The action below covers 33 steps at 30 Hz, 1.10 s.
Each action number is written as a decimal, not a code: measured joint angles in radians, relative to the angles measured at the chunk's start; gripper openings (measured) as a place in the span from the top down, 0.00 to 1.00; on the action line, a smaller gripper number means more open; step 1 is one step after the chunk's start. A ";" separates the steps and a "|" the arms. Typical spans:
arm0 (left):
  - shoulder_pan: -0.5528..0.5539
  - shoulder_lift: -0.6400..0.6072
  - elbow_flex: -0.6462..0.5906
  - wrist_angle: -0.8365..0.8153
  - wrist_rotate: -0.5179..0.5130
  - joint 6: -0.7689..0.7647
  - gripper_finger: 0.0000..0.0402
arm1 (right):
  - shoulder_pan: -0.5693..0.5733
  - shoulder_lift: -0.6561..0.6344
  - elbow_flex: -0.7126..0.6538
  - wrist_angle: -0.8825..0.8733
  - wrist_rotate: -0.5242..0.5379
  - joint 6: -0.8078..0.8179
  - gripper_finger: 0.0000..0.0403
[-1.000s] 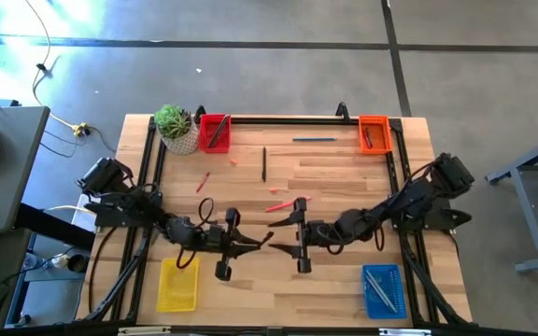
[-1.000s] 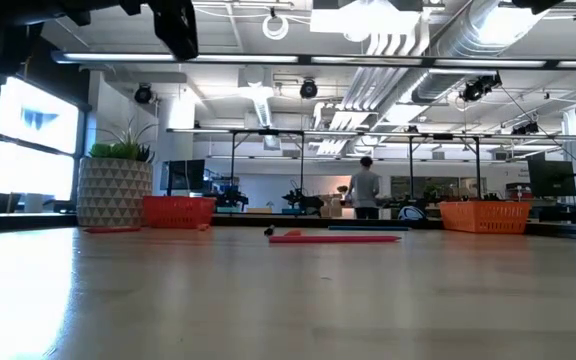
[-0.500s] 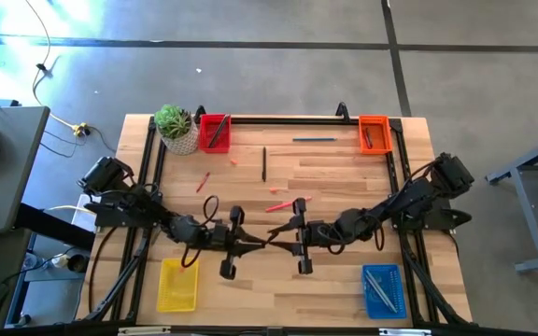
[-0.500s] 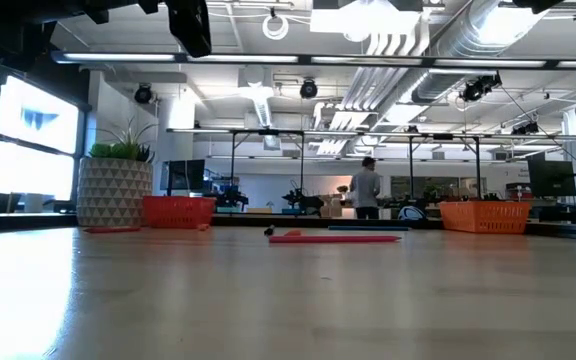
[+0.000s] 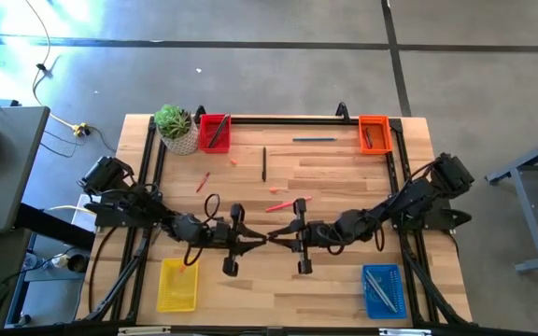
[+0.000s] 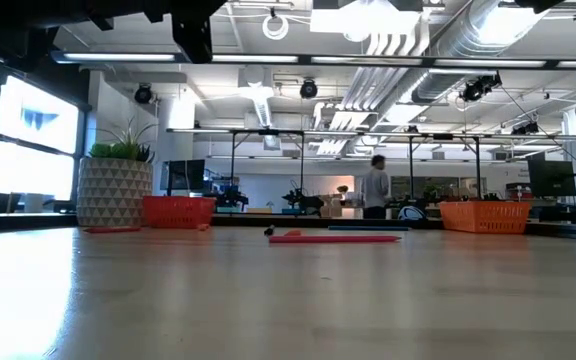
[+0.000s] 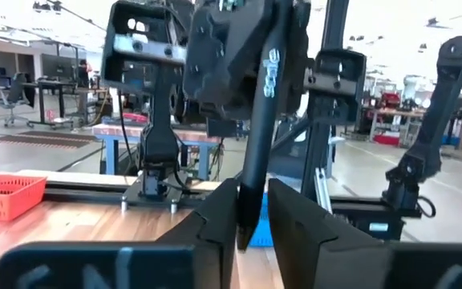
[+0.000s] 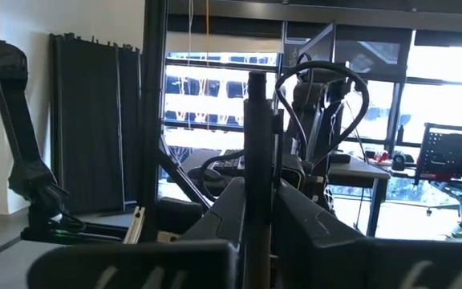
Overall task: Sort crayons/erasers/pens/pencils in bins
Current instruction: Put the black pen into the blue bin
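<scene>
Over the table's middle my two grippers meet tip to tip around a dark pen (image 7: pixel 257 152). My right gripper (image 5: pixel 280 238) comes from the right and is shut on it. My left gripper (image 5: pixel 256 241) comes from the left, its fingers (image 7: pixel 219 229) slightly apart on either side of the pen's lower end. Four bins stand at the corners: red (image 5: pixel 215 133), orange (image 5: pixel 374 133), yellow (image 5: pixel 177 285) and blue (image 5: pixel 383 289). A black pen (image 5: pixel 263 163), a blue pen (image 5: pixel 314 139), a long pink-red stick (image 5: pixel 288 204), a red stick (image 5: pixel 203 182) and a short crayon (image 5: pixel 233 161) lie on the table. My right gripper pinches the pen's shaft (image 8: pixel 257 172) between its two fingers (image 8: pixel 299 213). They come about level from the table's right and lie across the pen. The pen stands roughly upright, clear of the table. My left gripper has the pen's tip end (image 7: pixel 249 229) between its parted fingers; I cannot tell whether they touch it.
A white pot with a green plant (image 5: pixel 176 129) stands at the far left beside the red bin. The red and orange bins hold sticks, and the blue bin holds several blue ones. A black frame runs along the table's far and side edges.
My right gripper has shut on the pen held out in front of it. Both arms have stayed where they were over the table's middle.
</scene>
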 joint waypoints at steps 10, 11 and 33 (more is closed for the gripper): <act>-0.004 -0.014 -0.010 -0.038 -0.034 0.040 0.68 | 0.000 -0.028 0.000 -0.031 0.075 -0.033 0.95; -0.004 -0.022 -0.010 -0.051 -0.052 0.051 0.67 | -0.001 -0.044 0.000 -0.055 0.081 -0.033 0.95; -0.005 -0.157 -0.012 -0.391 -0.142 0.097 0.66 | 0.187 -0.558 0.001 -1.294 0.431 0.835 0.95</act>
